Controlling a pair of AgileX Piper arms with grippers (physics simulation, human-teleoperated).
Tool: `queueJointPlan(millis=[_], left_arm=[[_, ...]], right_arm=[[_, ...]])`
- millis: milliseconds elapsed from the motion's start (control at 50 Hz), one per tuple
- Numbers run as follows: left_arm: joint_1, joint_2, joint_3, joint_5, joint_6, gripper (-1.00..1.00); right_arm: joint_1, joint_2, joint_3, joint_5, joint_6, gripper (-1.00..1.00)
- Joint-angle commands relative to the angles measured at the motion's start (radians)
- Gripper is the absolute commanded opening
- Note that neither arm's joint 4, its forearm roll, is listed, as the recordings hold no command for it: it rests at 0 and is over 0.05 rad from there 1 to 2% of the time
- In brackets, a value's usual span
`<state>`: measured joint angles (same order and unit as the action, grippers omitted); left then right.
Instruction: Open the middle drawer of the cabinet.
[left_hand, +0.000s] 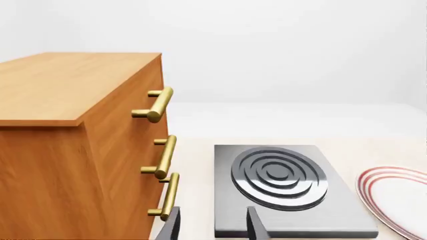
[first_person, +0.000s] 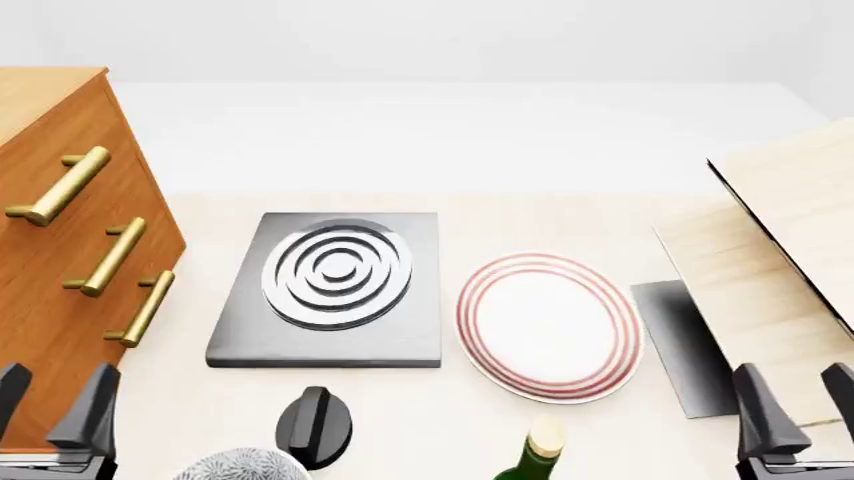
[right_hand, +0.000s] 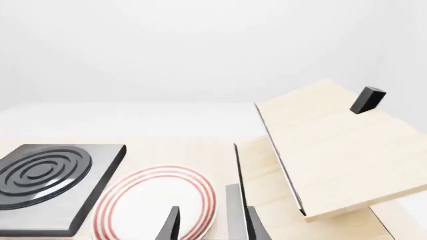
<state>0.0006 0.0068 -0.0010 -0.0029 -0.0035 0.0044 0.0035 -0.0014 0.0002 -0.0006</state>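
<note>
Left fingers (first_person: 91, 415) spread — middle drawer (first_person: 107, 258) beyond, untouched.

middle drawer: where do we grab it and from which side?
Grip the middle drawer's brass handle, the second of three on the cabinet. The bar stands off the front on two posts, so fingers can likely close across it mid-span. Come in from the stove side, facing the front. The left claw, open and nearest, suits best.
</note>
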Motion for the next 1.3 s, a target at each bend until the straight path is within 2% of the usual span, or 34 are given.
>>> queueJointPlan(millis=[20, 220, 240, 520, 580, 720, 880, 1100, 1160, 1180, 1300], left_arm=[[0.001, 0.012, 0.0, -0.005, -0.008, 1.0], [0.015, -0.005, 0.001, 0.013, -0.016, 1.0], [0.032, -0.001, 0.001, 0.017, 0.012, 1.0], [0.019, 0.007, 0.001, 0.023, 0.001, 1.0], [0.017, -0.007, 0.0, -0.02, 0.044, 1.0], [0.014, -0.007, -0.016, -0.036, 0.074, 1.0], [-0.009, -0.007, -0.056, -0.076, 0.146, 1.0], [-0.055, -0.003, -0.102, -0.023, 0.196, 1.0], [-0.059, 0.034, -0.108, -0.048, 0.198, 1.0], [-0.06, 0.094, -0.118, -0.091, 0.194, 1.0], [-0.083, 0.231, -0.139, -0.198, 0.205, 1.0]], right_arm=[[0.012, 0.01, -0.001, 0.0, -0.004, 1.0], [0.015, 0.015, 0.0, 0.002, -0.005, 1.0], [0.015, 0.015, 0.0, 0.002, -0.005, 1.0], [0.015, 0.018, 0.0, 0.0, -0.004, 1.0], [0.015, 0.018, 0.0, 0.0, -0.006, 1.0], [0.015, 0.018, 0.0, 0.0, -0.005, 1.0], [0.015, 0.019, 0.0, -0.001, -0.006, 1.0], [0.015, 0.02, 0.0, -0.002, -0.005, 1.0], [0.015, 0.02, 0.0, -0.002, -0.005, 1.0], [0.015, 0.02, 0.0, -0.002, -0.005, 1.0], [0.015, 0.02, 0.0, -0.002, -0.005, 1.0]])
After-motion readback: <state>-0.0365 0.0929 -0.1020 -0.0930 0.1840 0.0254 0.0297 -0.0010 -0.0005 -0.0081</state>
